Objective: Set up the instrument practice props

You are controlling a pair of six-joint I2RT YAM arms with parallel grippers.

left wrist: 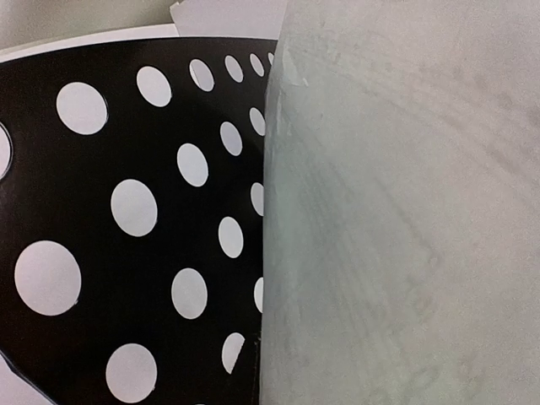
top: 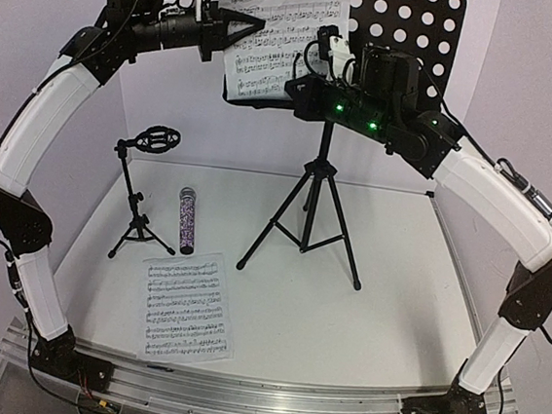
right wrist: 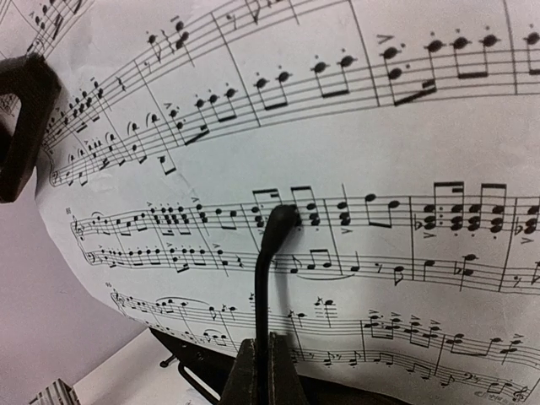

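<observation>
clamping the music sheet (top: 294, 23) edge, seemingly: left gripper (top: 255, 22); right gripper (top: 334, 58) beside it, unclear.

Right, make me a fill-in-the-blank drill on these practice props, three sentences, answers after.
1. One music sheet leans on the music stand's perforated desk; the other music sheet lies flat on the ____.
2. The glittery microphone lies beside the small mic stand, whose clip is ____.
3. The holes in the desk are ____ in shape.

Missing words: table; empty; round.
</observation>
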